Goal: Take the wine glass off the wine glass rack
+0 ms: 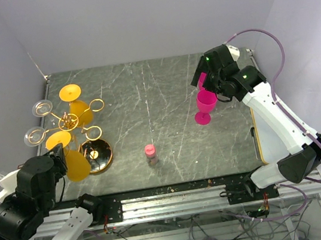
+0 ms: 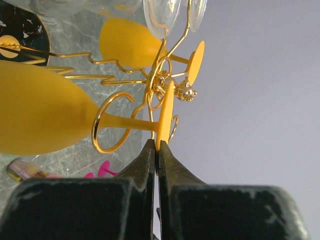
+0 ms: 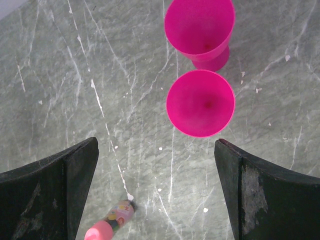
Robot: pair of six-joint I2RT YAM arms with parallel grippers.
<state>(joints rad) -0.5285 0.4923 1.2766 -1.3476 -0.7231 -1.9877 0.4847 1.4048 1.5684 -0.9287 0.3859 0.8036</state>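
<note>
Gold wire fills the left of the scene: the wine glass rack (image 1: 68,122) stands just beyond my left gripper (image 2: 157,148). Its fingers are pressed together on the lower rim of the foot of a yellow wine glass (image 2: 45,115). That glass hangs on the rack, with its stem threaded through a curled, ring-ended arm directly ahead of my fingertips. Its bowl is on the far side of the ring from them.

Past my left hand, a second yellow wine glass (image 1: 80,112) and two clear wine glasses (image 1: 42,107) hang from other arms. The rack's round base (image 1: 100,148) rests on the grey marbled tabletop (image 1: 162,89).

Between my two hands, well apart from both, a small pink-capped bottle (image 1: 150,153) sits on the stone.

On the right, my right gripper (image 3: 156,145) hovers over the tabletop with its fingers spread wide, holding nothing. A pink wine glass (image 3: 200,30) stands upright below and just ahead of it, in line with the gap and touching neither finger.
</note>
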